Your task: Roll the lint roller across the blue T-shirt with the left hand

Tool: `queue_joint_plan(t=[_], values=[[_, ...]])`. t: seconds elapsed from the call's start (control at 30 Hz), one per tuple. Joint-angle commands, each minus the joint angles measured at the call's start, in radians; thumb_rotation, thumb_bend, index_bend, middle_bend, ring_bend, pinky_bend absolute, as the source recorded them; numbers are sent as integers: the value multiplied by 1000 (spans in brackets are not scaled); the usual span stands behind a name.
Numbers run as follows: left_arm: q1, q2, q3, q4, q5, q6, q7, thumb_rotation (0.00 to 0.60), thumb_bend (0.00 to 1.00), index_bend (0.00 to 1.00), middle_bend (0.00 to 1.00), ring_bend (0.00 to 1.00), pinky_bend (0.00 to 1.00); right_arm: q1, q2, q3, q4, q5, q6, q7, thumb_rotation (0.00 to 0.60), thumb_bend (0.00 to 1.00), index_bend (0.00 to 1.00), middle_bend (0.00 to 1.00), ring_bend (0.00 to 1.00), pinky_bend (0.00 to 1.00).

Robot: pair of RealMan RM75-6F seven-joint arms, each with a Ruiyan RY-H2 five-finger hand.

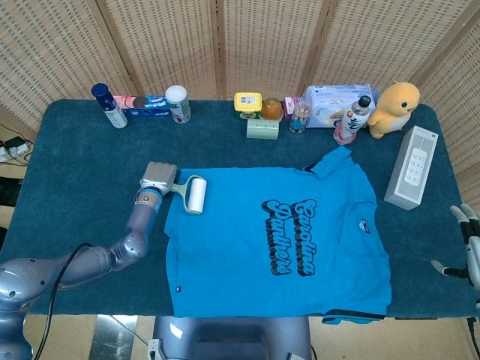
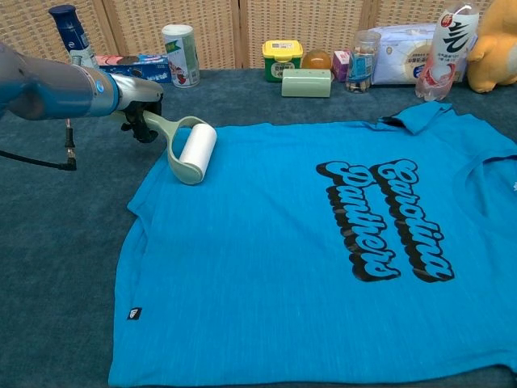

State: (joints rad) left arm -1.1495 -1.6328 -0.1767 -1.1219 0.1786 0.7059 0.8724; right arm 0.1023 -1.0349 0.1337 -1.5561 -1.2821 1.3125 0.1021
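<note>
One pale green plastic lint roller with a white paper drum (image 2: pixel 192 150) sits at the left edge of the flat blue cotton T-shirt with black lettering (image 1: pixel 277 240), drum touching the cloth. Left hand (image 1: pixel 157 178) has its fingers clamped on the handle, the right place to hold. Probably light, rigid, sticky drum; the shirt is soft and may bunch. Right hand (image 1: pixel 466 247) off the dark blue felt counter (image 1: pixel 75 165), fingers apart.
</note>
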Motion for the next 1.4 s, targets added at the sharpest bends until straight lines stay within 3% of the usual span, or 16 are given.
queue_joint_plan(t=[0.03,0.1,0.13,0.17,0.3,0.5,0.77,0.83,1.2,1.4], values=[[13,44,18,-46,22,-27,-25,600,578,433,295,316,676,0,0,0,-1,-1,1,-1,600,0,40,0,0,0],[12,67,36,-69,14,-43,-24,600,463,138,88,107,500,0,0,-1,-2,-2,1,-2,600,0,40,0,0,0],[9,79,46,-81,2,-52,-21,600,399,40,24,36,419,0,0,-1,-2,-3,2,-2,600,0,40,0,0,0],[5,89,55,-91,-8,-54,-19,600,360,6,3,9,377,0,0,-2,-3,-3,2,-2,600,0,40,0,0,0],[3,109,68,-116,9,-48,-39,600,224,0,0,0,262,-1,1,-3,-6,-7,5,-2,600,0,40,0,0,0],[31,138,79,-163,107,-1,-99,600,145,0,0,0,193,-5,5,-5,-13,-16,15,-2,600,0,40,0,0,0],[134,237,74,-305,371,122,-243,600,37,0,0,0,77,-11,13,-15,-34,-41,32,-7,600,0,40,0,0,0],[146,261,82,-329,376,129,-250,600,4,0,0,0,38,-12,14,-19,-41,-48,34,-10,600,0,40,0,0,0],[134,293,110,-332,304,61,-251,600,0,0,0,0,36,-21,18,-32,-67,-75,58,-29,600,0,40,0,0,0],[141,294,103,-325,330,110,-271,600,0,0,0,0,36,-17,16,-33,-65,-71,49,-31,600,0,40,0,0,0]])
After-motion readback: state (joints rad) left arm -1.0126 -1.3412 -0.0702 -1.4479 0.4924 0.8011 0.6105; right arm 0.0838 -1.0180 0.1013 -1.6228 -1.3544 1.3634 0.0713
